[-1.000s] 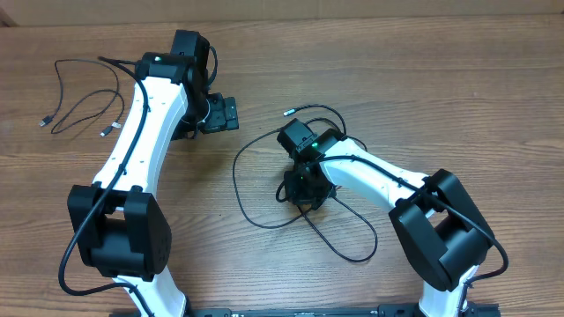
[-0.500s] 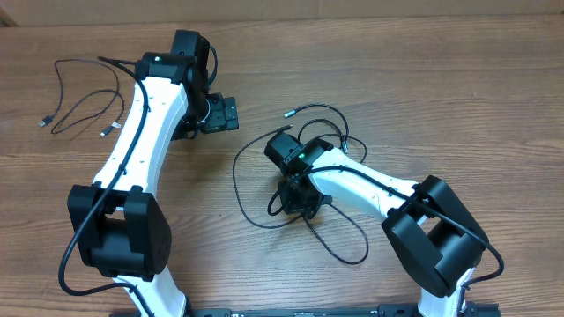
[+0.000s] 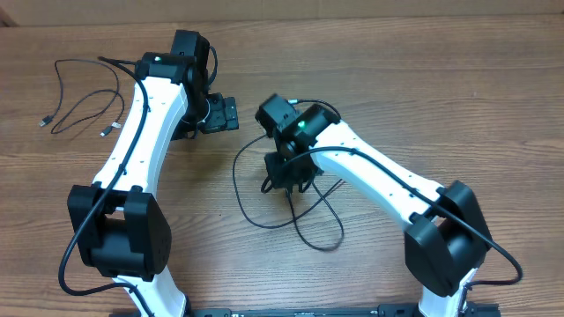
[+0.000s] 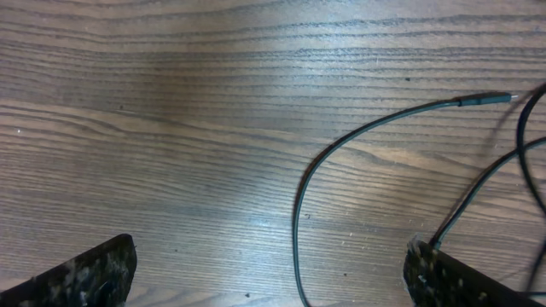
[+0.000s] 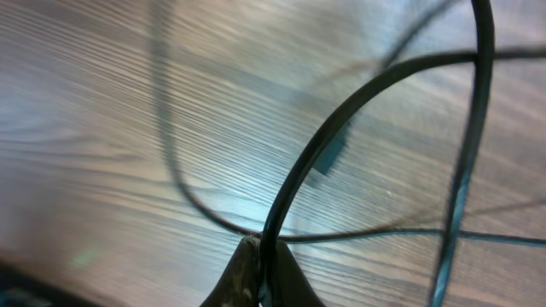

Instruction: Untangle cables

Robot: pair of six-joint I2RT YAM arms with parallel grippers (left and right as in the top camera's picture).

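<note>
The tangled cables (image 3: 235, 180) lie on the table (image 3: 441, 88) as a few overlapping black loops, directly beneath the right claw (image 3: 286, 176) and spreading out below and to both sides of it. One strand of that knot, the held cable (image 5: 375, 81), rises from between the right claw's fingertips (image 5: 247, 271) and arcs up and away. The jaws are clenched tight on it, and other strands cross behind it, blurred.

The left claw (image 3: 231, 114) hangs beside the knot, just off its upper edge, with its jaws released wide and nothing between them. In its own wrist view, a cable (image 4: 375, 128) curves across the wood ahead of it and runs down between its fingers (image 4: 77, 273) without being gripped.

Well beyond the left claw, on the side away from the knot, one separated cable lies loosely with its small plug ends showing.

By my reading the job is partly done. That one looks freed and set aside, while the central loops remain crossed and have yet to be pulled apart.
</note>
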